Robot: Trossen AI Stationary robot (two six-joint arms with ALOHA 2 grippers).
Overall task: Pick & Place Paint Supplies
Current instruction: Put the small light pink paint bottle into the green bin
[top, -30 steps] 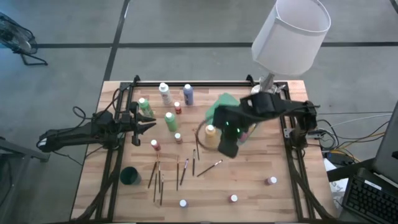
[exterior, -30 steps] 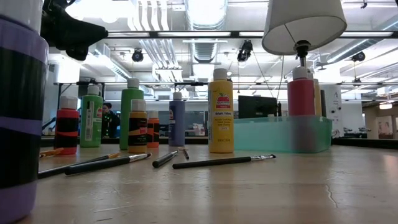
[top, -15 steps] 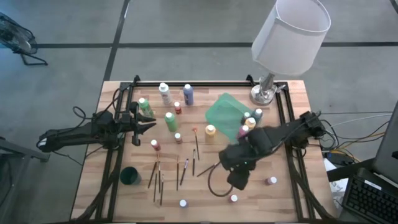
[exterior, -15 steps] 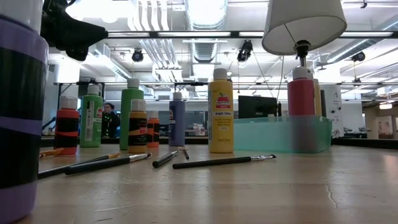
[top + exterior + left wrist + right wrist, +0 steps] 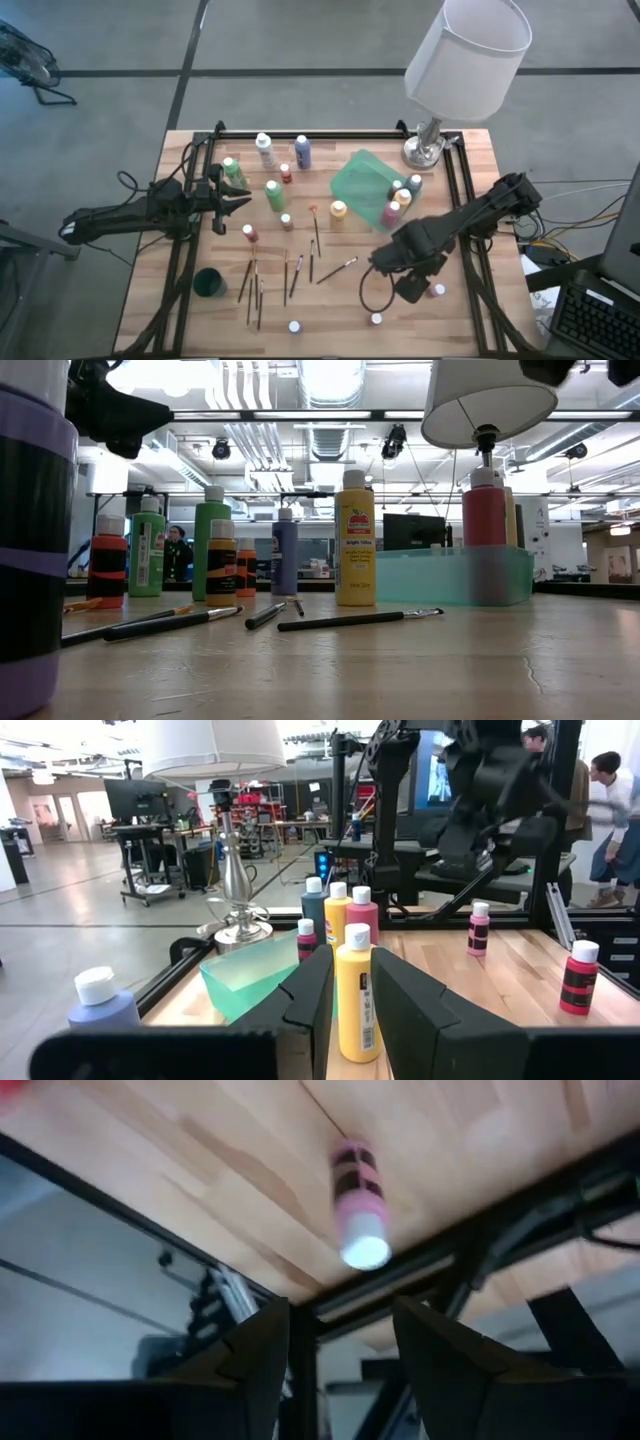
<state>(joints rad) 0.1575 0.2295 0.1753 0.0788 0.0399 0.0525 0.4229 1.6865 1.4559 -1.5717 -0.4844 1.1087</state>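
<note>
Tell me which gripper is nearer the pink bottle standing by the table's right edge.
Right. The right gripper hovers just beside the pink bottle, jaws open. The left gripper waits far across the table among the bottles on the left.

Paint bottles (image 5: 274,194) mostly stand upright with white caps on: a bunch at the table's left, four (image 5: 402,196) clustered at one spot, three loose near the front. Brushes (image 5: 255,285) lie flat, maybe eight or so.
</note>
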